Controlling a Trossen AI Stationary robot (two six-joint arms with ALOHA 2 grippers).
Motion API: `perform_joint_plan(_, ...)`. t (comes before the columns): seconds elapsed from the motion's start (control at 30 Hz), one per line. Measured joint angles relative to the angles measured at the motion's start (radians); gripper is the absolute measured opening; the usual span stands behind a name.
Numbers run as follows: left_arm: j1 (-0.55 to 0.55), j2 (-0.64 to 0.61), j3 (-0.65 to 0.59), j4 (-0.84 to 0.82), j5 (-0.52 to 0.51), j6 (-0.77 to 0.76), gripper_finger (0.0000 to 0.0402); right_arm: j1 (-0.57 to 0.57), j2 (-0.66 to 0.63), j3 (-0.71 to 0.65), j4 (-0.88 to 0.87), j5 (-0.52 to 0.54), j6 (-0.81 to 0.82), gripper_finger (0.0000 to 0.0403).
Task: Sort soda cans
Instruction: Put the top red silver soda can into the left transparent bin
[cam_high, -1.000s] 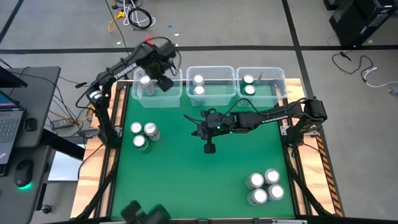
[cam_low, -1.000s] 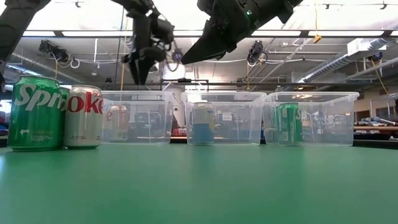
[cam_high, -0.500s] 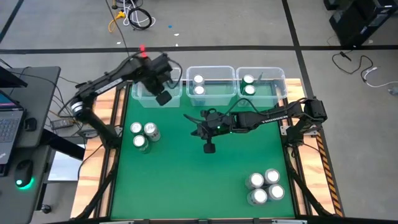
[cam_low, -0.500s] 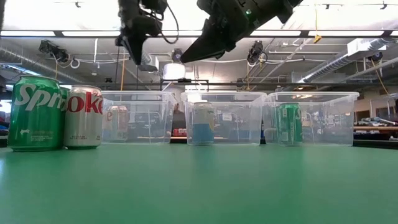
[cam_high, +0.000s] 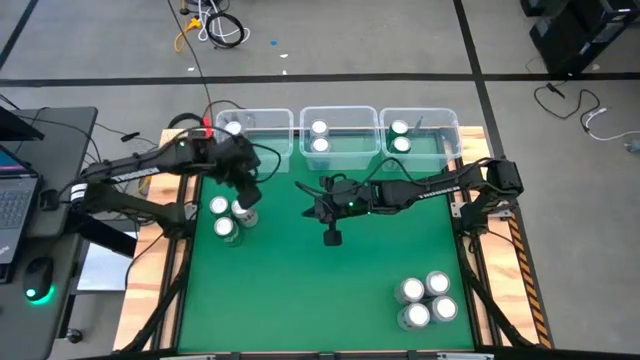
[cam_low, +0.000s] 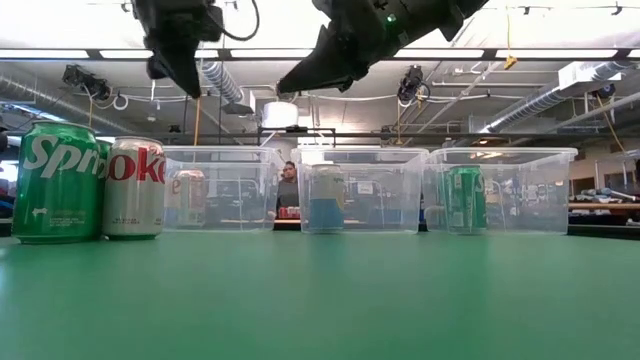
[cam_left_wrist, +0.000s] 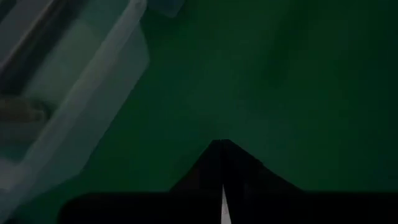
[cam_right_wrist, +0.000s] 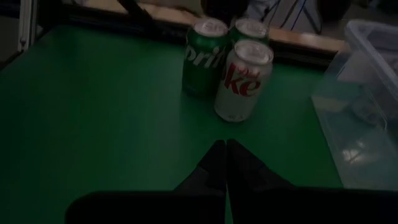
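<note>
Green table (cam_high: 320, 280) carries three clear bins (cam_high: 339, 135) and two can clusters (cam_high: 231, 216)

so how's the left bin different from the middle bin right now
The left bin shows one can from above, set in its far left corner; the middle bin shows two cans, one behind the other. From table level the can in the left bin looks silver with red lettering, and the one in the middle bin pale with a blue band. Both are clear plastic bins on the table's far edge.

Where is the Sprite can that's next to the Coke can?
In the low view the green Sprite can stands at the far left, touching the silver Coke can. From above, that group sits on the table's left side, below the left bin.
</note>
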Motion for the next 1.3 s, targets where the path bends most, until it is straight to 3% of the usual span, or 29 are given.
perform_joint_plan(0.13, -0.001, 0.026, -0.055, 0.110, 0.077, -0.012, 0.0015, 0.000, 0.002, 0.001, 0.004, 0.000, 0.000, 0.0000)
perform_joint_plan(0.3, -0.029, 0.065, -0.056, 0.030, 0.199, -0.059, 0.0042, -0.001, 0.002, 0.000, 0.006, 0.000, -0.008, 0.0000)
perform_joint_plan(0.6, -0.088, 0.066, 0.068, -0.177, 0.131, -0.154, 0.0177, -0.002, 0.002, 0.000, 0.002, 0.000, -0.026, 0.0000)
perform_joint_plan(0.83, -0.108, 0.091, 0.066, -0.301, 0.090, -0.236, 0.0266, -0.002, 0.002, 0.000, -0.020, -0.034, -0.013, 0.0000)
perform_joint_plan(1.03, -0.107, 0.143, 0.066, -0.311, 0.059, -0.206, 0.0303, -0.002, 0.002, 0.000, -0.021, -0.035, 0.003, 0.0000)
perform_joint_plan(1.3, -0.107, 0.195, 0.065, -0.372, 0.043, -0.146, 0.0315, -0.002, 0.002, 0.000, -0.026, -0.035, 0.003, 0.0000)
